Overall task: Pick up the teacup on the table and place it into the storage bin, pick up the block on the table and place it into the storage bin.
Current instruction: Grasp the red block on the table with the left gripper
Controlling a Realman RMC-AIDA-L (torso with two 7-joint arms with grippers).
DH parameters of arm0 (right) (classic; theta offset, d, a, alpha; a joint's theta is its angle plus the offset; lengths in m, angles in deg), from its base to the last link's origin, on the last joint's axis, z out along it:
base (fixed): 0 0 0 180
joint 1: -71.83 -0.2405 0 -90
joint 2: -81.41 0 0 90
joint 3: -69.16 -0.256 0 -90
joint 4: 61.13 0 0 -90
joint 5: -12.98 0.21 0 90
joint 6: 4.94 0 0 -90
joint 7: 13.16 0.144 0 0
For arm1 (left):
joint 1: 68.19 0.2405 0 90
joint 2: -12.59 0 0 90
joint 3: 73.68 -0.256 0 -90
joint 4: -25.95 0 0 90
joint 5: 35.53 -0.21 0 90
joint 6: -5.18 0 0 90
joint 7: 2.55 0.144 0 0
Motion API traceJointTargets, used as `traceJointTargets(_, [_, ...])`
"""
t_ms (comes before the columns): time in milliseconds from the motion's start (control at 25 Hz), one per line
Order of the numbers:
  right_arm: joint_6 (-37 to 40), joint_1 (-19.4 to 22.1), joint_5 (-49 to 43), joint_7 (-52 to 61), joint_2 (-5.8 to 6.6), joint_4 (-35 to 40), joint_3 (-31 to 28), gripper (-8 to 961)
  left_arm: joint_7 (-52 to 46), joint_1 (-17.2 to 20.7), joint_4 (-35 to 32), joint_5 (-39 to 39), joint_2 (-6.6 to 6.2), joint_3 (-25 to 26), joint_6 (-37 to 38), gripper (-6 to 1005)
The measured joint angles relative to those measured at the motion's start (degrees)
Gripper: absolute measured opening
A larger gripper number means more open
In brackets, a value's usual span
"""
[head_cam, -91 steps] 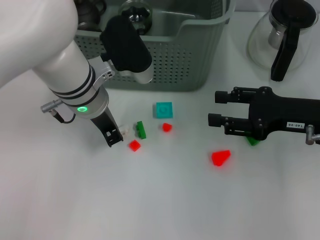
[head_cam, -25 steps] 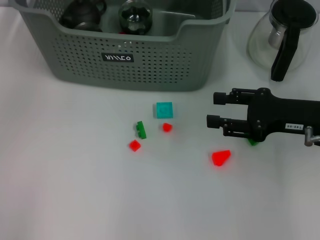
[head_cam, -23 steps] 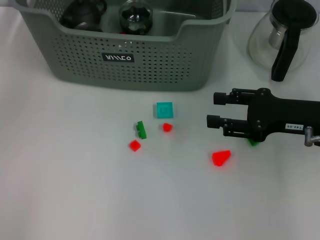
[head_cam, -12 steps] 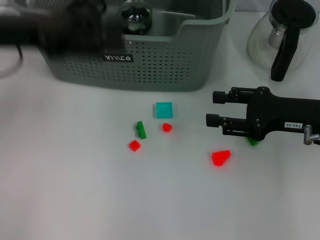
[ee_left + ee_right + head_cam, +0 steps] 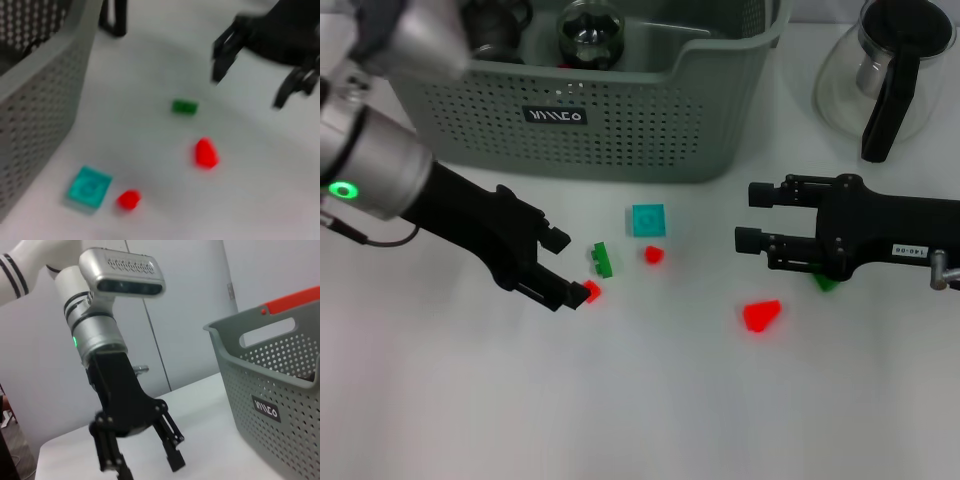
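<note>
Green block (image 5: 825,283) mostly hidden behind right claw (image 5: 743,217).

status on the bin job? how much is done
Done: dark rounded items already sit in the storage bin. In hand: nothing; the left gripper is open over the small red block. Left: green, teal and other red blocks. The right gripper hangs open nearby.

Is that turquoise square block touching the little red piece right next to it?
Apart. The head view shows a strip of bare table between the turquoise block and the small red piece; the left wrist view shows them close but clearly separated.
</note>
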Motion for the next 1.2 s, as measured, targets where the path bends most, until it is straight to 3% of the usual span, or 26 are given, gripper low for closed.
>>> traceJointTargets(80, [-0.05,-0.02,0.04,0.01,-0.03,0.01,0.00,674,-2.48,0.48,-1.73,-1.68,0.65,-4.38,-2.14,758])
traceJointTargets(320, [-0.11,-0.14,0.13,0.01,-0.05,0.05,0.00,674,-12.01,0.43,-1.91,-5.81,0.34,-15.40,-9.11,750])
traceJointTargets(600, [-0.22,-0.42,0.14,0.01,-0.04,0.05,0.00,675,-30.64,-1.18,-1.57,-11.96,0.49,-27.14,-14.65,742])
traceJointTargets(960, [-0.32,-0.47,0.13,-0.21,-0.04,0.05,0.00,674,-36.26,-1.96,-1.11,-12.62,0.67,-33.12,-15.29,731])
traceJointTargets(1200, [-0.41,-0.46,-0.04,-0.40,-0.06,-0.04,0.00,675,-37.66,-3.13,1.06,-12.46,0.70,-34.07,-16.03,724])
